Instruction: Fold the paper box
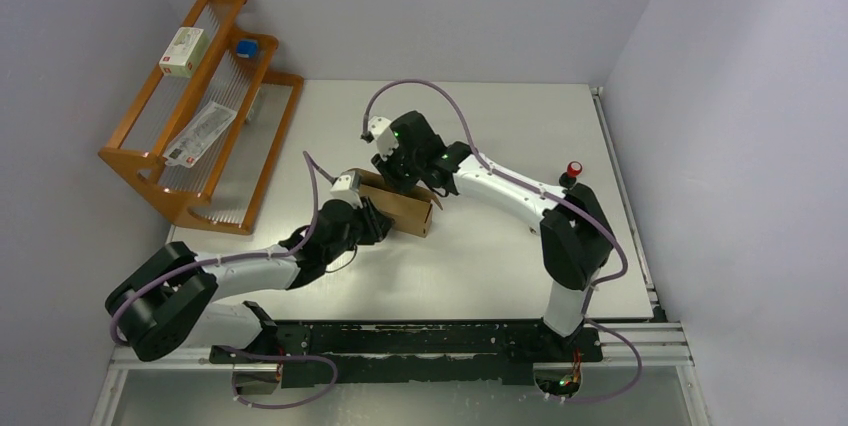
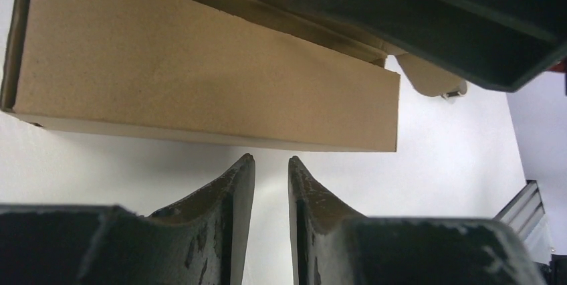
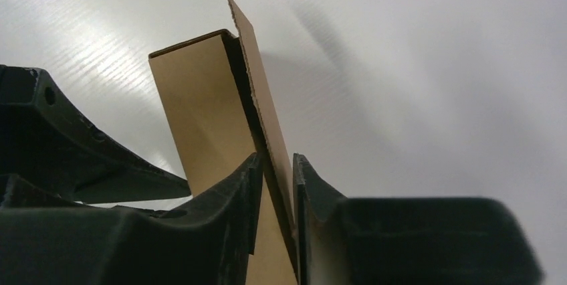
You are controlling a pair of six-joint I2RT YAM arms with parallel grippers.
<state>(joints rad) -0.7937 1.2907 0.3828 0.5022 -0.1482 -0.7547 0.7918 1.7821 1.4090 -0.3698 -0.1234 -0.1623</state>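
Note:
The paper box (image 1: 404,210) is a long brown cardboard box lying in the middle of the white table (image 1: 520,116). My left gripper (image 1: 374,223) sits low at its near-left side. In the left wrist view its fingers (image 2: 271,159) stand a narrow gap apart with nothing between them, just short of the box's long side wall (image 2: 200,77). My right gripper (image 1: 405,184) hangs over the box's far side. In the right wrist view its jaws (image 3: 275,158) stand narrowly apart around an upright flap (image 3: 257,77) of the box (image 3: 197,111).
A wooden rack (image 1: 200,111) stands at the back left, holding a small white box (image 1: 185,51), a blue item (image 1: 246,47) and a flat packet (image 1: 200,134). A red button (image 1: 574,167) sits near the table's right edge, beside the right arm.

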